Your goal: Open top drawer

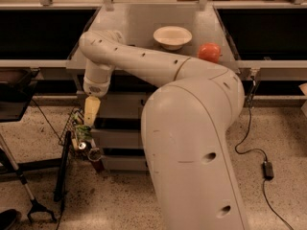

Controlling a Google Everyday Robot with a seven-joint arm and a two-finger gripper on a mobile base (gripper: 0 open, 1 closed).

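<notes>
The top drawer (121, 104) is a grey flat front just under the counter. Most of it, along with its handle, is hidden behind my large white arm (192, 128). Two more grey drawer fronts sit below it, the middle one (117, 139) and the lowest one (122, 163). My gripper (91, 111) is cream coloured and points down. It hangs at the left edge of the top drawer front, level with it. I cannot see it touching the drawer.
A white bowl (171, 36) and a red-orange ball (209, 52) sit on the grey counter (124, 20). A wire basket with small items (76, 131) stands on the floor left of the drawers. A black cable with its adapter (266, 169) lies at the right.
</notes>
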